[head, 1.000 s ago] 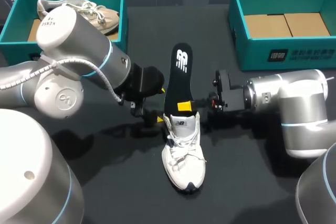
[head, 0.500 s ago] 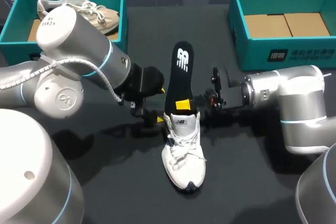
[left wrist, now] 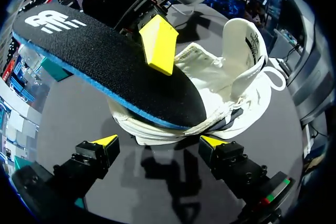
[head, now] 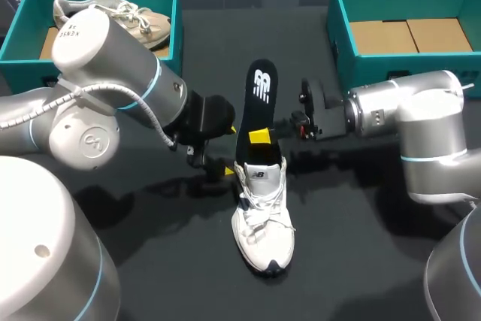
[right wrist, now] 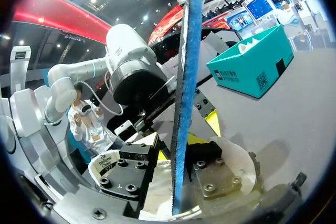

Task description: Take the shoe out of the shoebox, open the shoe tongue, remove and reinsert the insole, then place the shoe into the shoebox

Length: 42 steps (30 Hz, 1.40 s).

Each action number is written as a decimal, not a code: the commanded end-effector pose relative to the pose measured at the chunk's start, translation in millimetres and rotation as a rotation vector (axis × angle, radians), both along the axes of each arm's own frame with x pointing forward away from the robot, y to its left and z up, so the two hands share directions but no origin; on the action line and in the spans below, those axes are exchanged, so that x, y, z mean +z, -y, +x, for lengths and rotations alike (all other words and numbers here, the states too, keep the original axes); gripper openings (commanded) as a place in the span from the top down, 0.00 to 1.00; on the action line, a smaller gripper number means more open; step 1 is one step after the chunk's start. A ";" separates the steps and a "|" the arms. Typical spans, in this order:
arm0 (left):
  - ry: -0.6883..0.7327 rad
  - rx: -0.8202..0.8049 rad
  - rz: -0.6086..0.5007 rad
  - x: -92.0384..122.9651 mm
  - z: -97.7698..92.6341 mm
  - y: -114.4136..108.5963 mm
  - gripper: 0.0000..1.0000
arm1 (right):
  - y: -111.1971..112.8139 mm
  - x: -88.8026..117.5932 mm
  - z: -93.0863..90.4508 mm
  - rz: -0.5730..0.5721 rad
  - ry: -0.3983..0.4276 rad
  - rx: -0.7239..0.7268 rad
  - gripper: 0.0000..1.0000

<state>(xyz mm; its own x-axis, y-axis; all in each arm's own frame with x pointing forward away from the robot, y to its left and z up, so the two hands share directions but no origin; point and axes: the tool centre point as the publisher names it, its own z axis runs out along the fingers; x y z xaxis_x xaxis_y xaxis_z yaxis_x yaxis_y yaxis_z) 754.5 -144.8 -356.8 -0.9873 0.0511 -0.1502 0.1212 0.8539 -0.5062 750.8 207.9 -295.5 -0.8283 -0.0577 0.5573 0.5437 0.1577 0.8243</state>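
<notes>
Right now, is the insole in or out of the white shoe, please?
Nearly out: most of the insole sticks out of the white shoe, only one end at its opening, loose between the right gripper's fingers.

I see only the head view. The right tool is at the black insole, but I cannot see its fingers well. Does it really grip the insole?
Observer: No. In the right wrist view the black insole stands on edge between the fingers of the right tool, but they do not both press on it.
Operator: And the other arm, does it hold anything?
Observer: No. The left wrist view shows the left tool open, with the white sneaker ahead of its tips, ungripped.
Operator: Is the insole fully out?
Observer: No. In the left wrist view one end lies in the sneaker's opening.
</notes>
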 end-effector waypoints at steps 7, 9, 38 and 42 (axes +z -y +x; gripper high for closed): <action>0.001 0.000 -0.002 -0.6 -0.9 -0.8 0.00 | -1.0 7.4 15.3 -0.024 0.004 0.013 1.00; 0.001 0.000 -0.002 -0.6 -0.9 -0.8 0.00 | -1.0 5.0 15.0 -0.028 -0.005 0.013 1.00; 0.001 0.000 -0.002 -0.6 -0.9 -0.8 0.00 | -4.5 -24.7 -22.1 -0.135 -0.143 -0.027 0.74; 0.001 0.000 -0.002 -0.6 -0.9 -0.8 0.00 | -4.3 -13.2 -15.9 -0.144 -0.104 -0.018 0.71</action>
